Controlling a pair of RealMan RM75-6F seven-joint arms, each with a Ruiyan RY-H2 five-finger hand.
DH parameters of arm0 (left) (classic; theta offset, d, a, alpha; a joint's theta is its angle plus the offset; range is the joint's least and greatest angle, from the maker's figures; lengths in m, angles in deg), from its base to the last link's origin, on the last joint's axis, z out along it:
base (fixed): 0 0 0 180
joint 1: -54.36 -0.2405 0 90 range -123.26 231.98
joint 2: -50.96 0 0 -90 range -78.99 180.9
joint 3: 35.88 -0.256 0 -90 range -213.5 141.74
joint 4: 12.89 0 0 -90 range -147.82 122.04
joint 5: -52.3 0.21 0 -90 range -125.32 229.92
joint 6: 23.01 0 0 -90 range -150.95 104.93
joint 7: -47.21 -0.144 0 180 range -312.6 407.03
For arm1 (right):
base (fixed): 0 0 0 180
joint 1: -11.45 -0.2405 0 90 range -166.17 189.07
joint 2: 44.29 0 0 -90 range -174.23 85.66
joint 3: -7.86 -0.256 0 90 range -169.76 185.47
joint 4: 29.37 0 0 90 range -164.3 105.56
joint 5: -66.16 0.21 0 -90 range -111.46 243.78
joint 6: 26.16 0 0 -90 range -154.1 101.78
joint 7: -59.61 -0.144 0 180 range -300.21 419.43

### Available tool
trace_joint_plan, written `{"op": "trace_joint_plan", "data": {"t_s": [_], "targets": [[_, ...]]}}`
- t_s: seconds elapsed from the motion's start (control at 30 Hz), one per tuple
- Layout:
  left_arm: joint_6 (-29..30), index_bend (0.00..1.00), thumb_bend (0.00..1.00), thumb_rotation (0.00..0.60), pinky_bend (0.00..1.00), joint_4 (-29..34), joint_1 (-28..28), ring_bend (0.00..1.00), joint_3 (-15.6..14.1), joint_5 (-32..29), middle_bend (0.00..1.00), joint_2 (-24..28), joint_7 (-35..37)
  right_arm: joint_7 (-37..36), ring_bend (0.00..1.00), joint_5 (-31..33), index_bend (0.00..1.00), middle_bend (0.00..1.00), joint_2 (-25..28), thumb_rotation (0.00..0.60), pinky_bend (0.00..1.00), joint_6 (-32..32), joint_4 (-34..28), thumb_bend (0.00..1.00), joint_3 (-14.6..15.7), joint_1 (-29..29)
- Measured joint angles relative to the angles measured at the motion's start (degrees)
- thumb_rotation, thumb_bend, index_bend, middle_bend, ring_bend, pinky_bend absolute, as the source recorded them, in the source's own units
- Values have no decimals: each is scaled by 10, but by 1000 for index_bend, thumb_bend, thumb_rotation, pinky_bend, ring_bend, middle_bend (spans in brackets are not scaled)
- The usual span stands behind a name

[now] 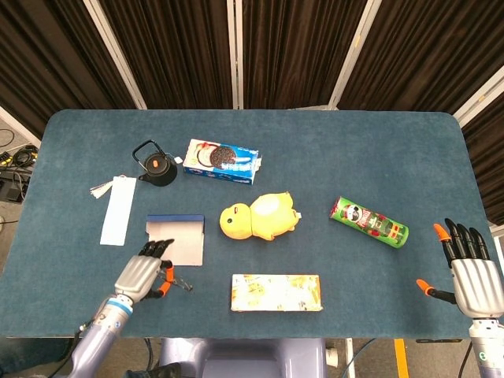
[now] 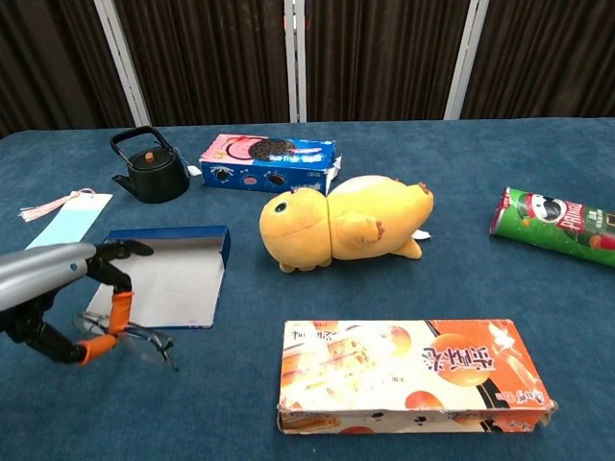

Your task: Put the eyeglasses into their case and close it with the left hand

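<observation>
Now left hand pinches the eyeglasses beside the open case; right hand spread, empty

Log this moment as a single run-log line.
phase: carrying | left hand: pinches eyeglasses, lifted off table | case: open, empty | right hand: open, idle

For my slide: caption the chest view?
Left hand lifts eyeglasses beside the open case.
</observation>
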Motion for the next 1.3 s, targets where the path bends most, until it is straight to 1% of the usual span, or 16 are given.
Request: {"op": "trace_joint_plan", "data": {"t_s": [0.13,0.27,0.4,0.57,0.67,0.87,0.97,1.1,1.17,1.2,1.23,1.27,1.3], "targets": [[-7,639,447,600,0,-13,13,0,25,-16,0,4,4,0,0,1,24,0,0,600,0,-1,1,0,0,0],[-23,639,448,600,0,-36,33,0,55,-60,0,2,3,1,0,3,24,0,-1,600,0,-5,3,0,0,-1],[-42,637,451,600,0,-55,53,0,78,-112,0,-1,-2,-1,0,8,24,0,-2,600,0,-8,3,0,-1,-2],[-64,636,488,600,0,-92,81,0,103,-173,0,-14,-10,-11,0,14,24,0,2,600,0,-7,2,0,-4,-1],[-80,636,498,600,0,-118,93,0,110,-179,0,-27,3,-14,0,17,24,0,2,600,0,-11,4,0,-5,-3],[-92,636,497,600,0,-175,109,0,113,-169,0,-67,29,-20,0,21,24,0,1,600,0,-16,10,0,-6,-5],[-92,632,498,600,0,-202,116,0,114,-164,0,-85,32,-22,0,21,24,0,1,600,0,-15,10,0,-7,-4],[-89,603,495,600,0,-229,124,0,114,-167,0,-102,28,-27,0,23,24,0,4,600,0,-15,10,0,-8,-4],[-88,529,475,600,0,-238,126,0,115,-166,0,-106,31,-29,0,23,24,0,5,600,0,-13,10,0,-8,-4],[-88,432,450,600,0,-240,126,0,115,-165,0,-107,33,-30,0,23,24,0,5,600,0,-13,9,0,-9,-3],[-87,308,415,600,0,-241,126,0,115,-162,0,-107,37,-30,0,23,24,0,5,600,0,-13,9,0,-9,-3],[-86,221,389,600,0,-242,125,0,114,-157,0,-107,42,-30,0,23,24,0,5,600,0,-14,10,0,-8,-4],[-84,108,348,600,0,-242,123,0,114,-151,0,-107,47,-30,0,23,24,0,5,600,0,-14,10,0,-8,-4]]}}
